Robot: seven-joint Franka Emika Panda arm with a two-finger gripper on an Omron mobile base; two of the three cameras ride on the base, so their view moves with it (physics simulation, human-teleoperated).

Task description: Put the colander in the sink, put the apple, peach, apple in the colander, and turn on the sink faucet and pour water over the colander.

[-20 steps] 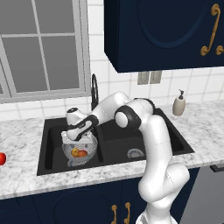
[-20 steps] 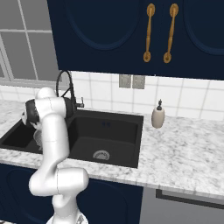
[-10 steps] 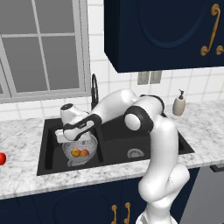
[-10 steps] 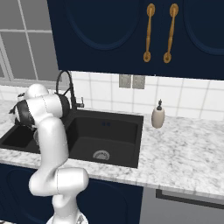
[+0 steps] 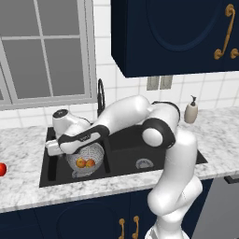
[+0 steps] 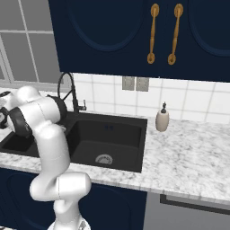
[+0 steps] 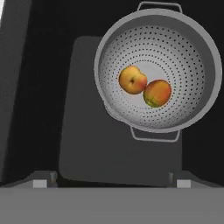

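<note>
A: Marble-look counter (image 5: 28, 186) is running under a window (image 5: 44, 49), dark blue cabinets (image 5: 172, 35) hanging above. What's sitting in it?

B: Black double sink (image 5: 122, 164). Colander (image 5: 85, 158) is sitting in the left basin, upright, handles on two sides.

A: Fruit?

B: Hand view is showing two pieces lying in the colander bottom, touching each other: a peach (image 7: 132, 80), orange-yellow, and an apple (image 7: 157, 93), redder with a green patch. Another red apple (image 5: 2, 169) is lying on the counter at the far left edge, well apart from the sink.

A: Arm?

B: White arm is reaching from the lower right over to the left basin. End effector (image 5: 55, 149) is hovering above the colander's left side, not touching it. Fingers are standing spread wide, pinching nothing; in the hand view the tips (image 7: 41, 183) are showing far apart at the bottom, with the colander off toward the upper right.

A: Faucet?

B: Black gooseneck faucet (image 6: 69, 92) is standing behind the sink at the divider, partly hidden by the arm in the left view. Can't tell lever position.

A: Anything else?

B: Soap dispenser (image 6: 162, 118) is standing on the counter right of the sink, by the tiled wall. Right basin's steel drain (image 6: 103, 159) is showing, basin otherwise bare.
</note>
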